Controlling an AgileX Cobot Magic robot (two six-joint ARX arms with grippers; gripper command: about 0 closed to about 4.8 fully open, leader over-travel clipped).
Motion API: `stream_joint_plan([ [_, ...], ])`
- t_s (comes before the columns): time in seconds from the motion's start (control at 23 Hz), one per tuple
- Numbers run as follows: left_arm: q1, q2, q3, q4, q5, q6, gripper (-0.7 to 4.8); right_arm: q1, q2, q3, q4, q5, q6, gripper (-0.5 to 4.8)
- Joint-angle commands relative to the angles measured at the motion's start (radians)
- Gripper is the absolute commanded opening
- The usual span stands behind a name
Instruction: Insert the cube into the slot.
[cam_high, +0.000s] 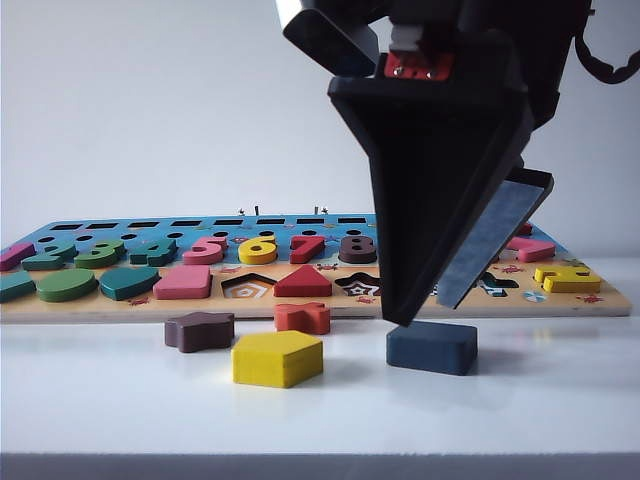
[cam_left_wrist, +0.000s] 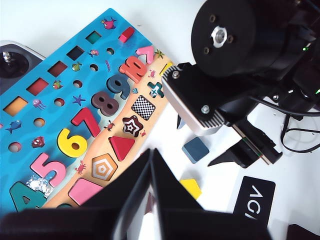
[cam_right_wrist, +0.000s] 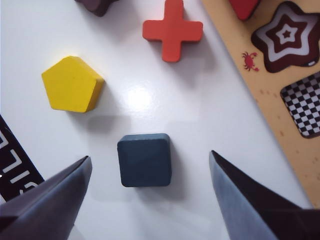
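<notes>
- Two grippers are in my views: the right gripper (cam_right_wrist: 150, 200) hangs above the table (cam_high: 560, 400), pointing down, and its fingers (cam_right_wrist: 50, 200) stand wide apart with nothing between them except the air over the cube (cam_right_wrist: 145, 160).
- The cube lies flat on the white table, in front of the puzzle board (cam_high: 560, 305) and apart from it. In the right wrist view I see it between the two fingers, with a gap on each side, so they do not touch it.
- In the exterior view, one dark finger of the right gripper comes down just beside the cube (cam_high: 432, 347). I cannot tell if its tip touches the cube's top edge.
- The slot (cam_right_wrist: 306, 104), with the black and white checkered bottom, is in the board next to the star-shaped hole (cam_right_wrist: 287, 35). Nothing lies in it.
- The left gripper (cam_left_wrist: 150, 200) shows only in its own wrist view, held above the near edge of the board. Its dark fingers meet at the tips and hold nothing.
- A yellow pentagon (cam_high: 277, 358) lies on the table near the cube, and an orange cross (cam_high: 302, 317) and a brown block (cam_high: 199, 330) lie further, closer to the board.
</notes>
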Motion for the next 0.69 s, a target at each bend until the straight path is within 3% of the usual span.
stream_joint_plan([
  [0.04, 0.001, 0.0, 0.005, 0.0, 0.005, 0.004, 0.17, 0.001, 0.018, 0.003, 0.008, 0.006, -0.003, 4.18],
  [0.26, 0.001, 0.0, 0.005, 0.0, 0.005, 0.005, 0.17, 0.001, 0.049, 0.003, 0.003, 0.007, -0.004, 3.89],
  [0.43, 0.001, 0.0, 0.005, 0.0, 0.005, 0.005, 0.17, 0.001, 0.054, 0.003, 0.002, 0.008, -0.005, 3.01],
  [0.69, 0.001, 0.0, 0.005, 0.0, 0.005, 0.005, 0.17, 0.0, 0.055, 0.003, 0.001, 0.015, -0.005, 2.36],
])
